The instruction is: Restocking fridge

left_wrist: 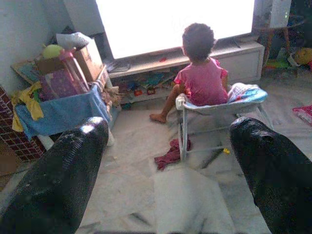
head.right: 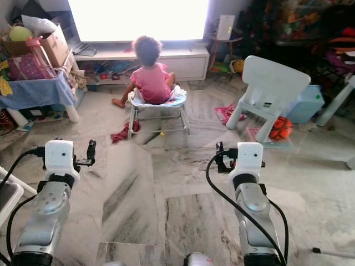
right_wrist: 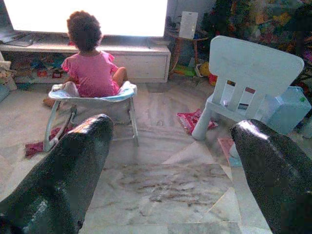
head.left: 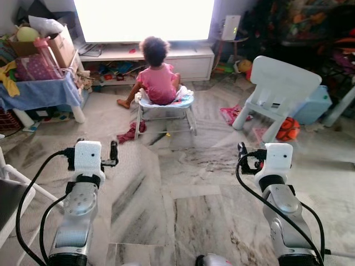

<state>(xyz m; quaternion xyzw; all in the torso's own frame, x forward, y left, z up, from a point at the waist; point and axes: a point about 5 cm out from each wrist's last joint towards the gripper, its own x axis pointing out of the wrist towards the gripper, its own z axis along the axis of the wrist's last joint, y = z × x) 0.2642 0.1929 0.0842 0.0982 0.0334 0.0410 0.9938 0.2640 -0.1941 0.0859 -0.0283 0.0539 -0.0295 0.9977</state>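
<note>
Both silver arms are held out in front of me over a grey marble floor (head.left: 183,188). My left gripper (left_wrist: 168,141) is open, its two black fingers (left_wrist: 73,165) wide apart with nothing between them. My right gripper (right_wrist: 170,141) is open too and holds nothing. In the eye views the left gripper (head.left: 91,149) is at the lower left and the right gripper (head.left: 272,151) at the lower right. Both point toward a bright screen (head.left: 144,19) across the room.
A person in a pink top (head.left: 158,77) sits on a low seat (head.left: 166,105) straight ahead, facing the screen. A white plastic chair (head.left: 280,88) and an orange ball (head.left: 287,128) stand to the right. A blue-covered table with boxes (head.left: 39,91) is at the left, and a red cloth (head.left: 131,133) lies on the floor.
</note>
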